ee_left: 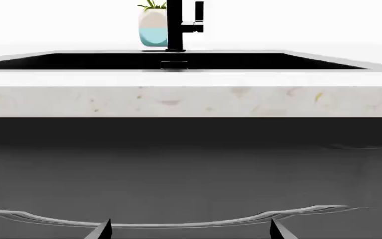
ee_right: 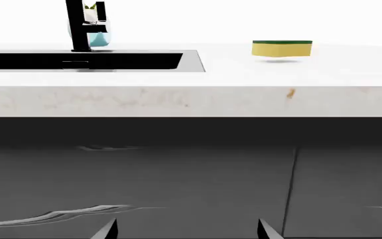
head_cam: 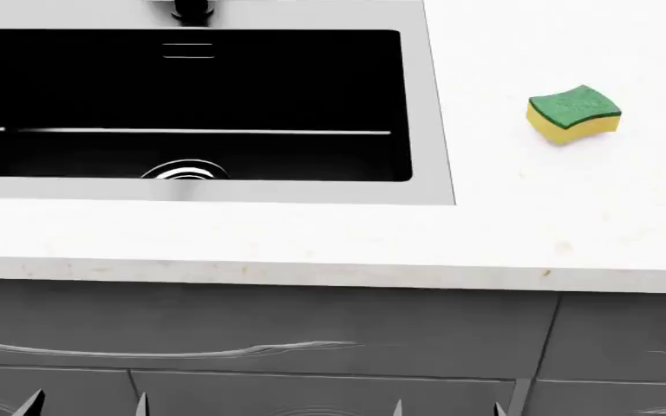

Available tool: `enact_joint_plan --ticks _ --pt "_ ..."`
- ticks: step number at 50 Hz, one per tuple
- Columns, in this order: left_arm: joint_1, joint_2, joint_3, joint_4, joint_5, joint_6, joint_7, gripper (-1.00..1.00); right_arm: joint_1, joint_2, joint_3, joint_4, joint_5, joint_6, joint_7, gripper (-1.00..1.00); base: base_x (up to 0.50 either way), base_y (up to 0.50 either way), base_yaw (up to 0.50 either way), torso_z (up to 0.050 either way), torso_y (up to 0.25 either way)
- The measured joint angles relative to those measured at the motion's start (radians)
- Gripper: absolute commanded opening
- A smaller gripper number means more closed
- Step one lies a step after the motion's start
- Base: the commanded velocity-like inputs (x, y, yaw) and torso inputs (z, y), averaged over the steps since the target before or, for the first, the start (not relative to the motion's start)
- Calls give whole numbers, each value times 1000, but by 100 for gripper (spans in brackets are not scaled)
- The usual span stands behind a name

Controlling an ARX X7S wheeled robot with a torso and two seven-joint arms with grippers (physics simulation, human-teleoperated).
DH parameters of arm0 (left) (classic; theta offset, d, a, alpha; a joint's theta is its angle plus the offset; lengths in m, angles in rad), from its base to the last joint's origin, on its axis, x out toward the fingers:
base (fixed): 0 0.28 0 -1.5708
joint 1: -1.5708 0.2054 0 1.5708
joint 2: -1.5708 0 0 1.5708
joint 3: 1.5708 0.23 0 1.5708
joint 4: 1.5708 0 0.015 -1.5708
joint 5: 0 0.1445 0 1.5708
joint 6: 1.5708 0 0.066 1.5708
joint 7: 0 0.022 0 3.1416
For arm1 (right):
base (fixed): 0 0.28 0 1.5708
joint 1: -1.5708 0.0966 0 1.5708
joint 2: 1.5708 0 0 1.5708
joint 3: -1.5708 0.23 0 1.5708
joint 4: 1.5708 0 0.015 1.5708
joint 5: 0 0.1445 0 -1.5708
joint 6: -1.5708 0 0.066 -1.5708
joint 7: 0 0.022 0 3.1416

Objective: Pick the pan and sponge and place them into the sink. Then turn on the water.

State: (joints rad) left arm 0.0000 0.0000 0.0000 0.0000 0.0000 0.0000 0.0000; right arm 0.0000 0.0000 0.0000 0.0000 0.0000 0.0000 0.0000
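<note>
The sponge (head_cam: 575,113) lay flat on the pale speckled worktop (head_cam: 541,217), green scouring side up and yellow body beneath, well to the right of the sink (head_cam: 430,113) and touching nothing else. The sink was a dark rectangular basin set into the worktop, with a wide steel rim, a round chrome drain (head_cam: 185,170) near its front wall and an overflow slot (head_cam: 188,50) in its back wall. No pan appeared in any view. Behind the basin stood a black faucet (ee_left: 175,27), and just beside it a small white-and-blue pot with a green plant (ee_left: 152,27). Below the worktop's edge ran dark grey cabinet fronts (head_cam: 252,325) with long curved handles. Both hands hung low in front of those cabinets, below the worktop and apart from everything on it: the left hand (ee_left: 189,230) showed two fingertips spread apart with nothing between them, and the right hand (ee_right: 186,230) likewise stood apart and empty.
</note>
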Motion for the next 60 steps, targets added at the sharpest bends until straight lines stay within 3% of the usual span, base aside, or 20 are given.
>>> enact_joint_plan --ticks 25,60 --pt "18 -53 38 27 -45 -25 -61 100 -1 50 -57 9 50 -27 62 100 0 0 0 0 0" --pt "5 -93 100 19 -70 12 -120 100 0 97 -115 10 76 -38 125 100 0 0 0 50 0"
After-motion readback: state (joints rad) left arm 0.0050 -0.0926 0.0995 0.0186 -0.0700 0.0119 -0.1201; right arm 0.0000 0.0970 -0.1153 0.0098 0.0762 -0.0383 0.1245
